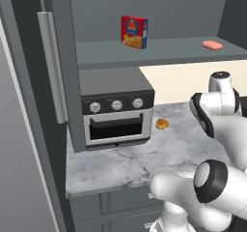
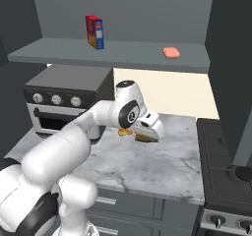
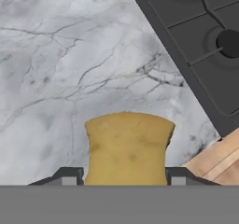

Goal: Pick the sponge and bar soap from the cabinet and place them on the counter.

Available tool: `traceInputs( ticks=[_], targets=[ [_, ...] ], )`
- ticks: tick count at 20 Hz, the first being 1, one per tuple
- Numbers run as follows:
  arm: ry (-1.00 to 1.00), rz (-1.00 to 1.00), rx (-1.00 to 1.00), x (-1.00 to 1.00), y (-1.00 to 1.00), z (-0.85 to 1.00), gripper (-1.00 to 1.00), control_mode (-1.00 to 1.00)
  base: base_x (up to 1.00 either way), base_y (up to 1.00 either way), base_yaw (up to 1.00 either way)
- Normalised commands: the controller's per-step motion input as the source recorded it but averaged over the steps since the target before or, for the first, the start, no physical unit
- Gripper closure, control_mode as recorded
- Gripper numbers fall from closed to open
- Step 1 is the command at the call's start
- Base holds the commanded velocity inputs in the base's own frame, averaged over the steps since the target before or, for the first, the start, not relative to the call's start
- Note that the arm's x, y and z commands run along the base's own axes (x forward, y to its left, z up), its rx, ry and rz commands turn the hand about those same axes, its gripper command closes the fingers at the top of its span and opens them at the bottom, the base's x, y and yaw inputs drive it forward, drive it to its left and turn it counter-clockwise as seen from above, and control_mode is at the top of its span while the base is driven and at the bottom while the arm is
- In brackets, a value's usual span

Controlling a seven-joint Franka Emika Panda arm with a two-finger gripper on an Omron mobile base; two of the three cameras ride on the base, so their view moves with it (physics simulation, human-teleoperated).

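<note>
The dark grey cabinet [image 1: 58,71] stands open above the marble counter [image 1: 135,163], its shelf [image 2: 123,53] carrying a red box [image 2: 94,32] and, far to the right, the pink bar soap [image 2: 171,52]. Over the counter's right part, near the stove [image 3: 205,41], the gripper [image 3: 125,181] pinches the tan sponge [image 3: 127,146] between its two fingertips [image 3: 69,177].

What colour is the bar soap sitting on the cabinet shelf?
Salmon pink. The bar soap shows best in the right base view, lying flat on the grey shelf.
</note>
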Motion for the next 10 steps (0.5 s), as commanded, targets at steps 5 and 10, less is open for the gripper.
traceInputs(
  ticks=[5, 10],
  targets=[
    [0.01, 0.0, 0.01, 0.07, -0.16, -0.33, 1.0, -1.0, 0.0, 0.0, 0.0],
    [0.04, 0.0, 0.04, 0.14, -0.18, -0.33, 1.0, -1.0, 0.0, 0.0, 0.0]
  ],
)
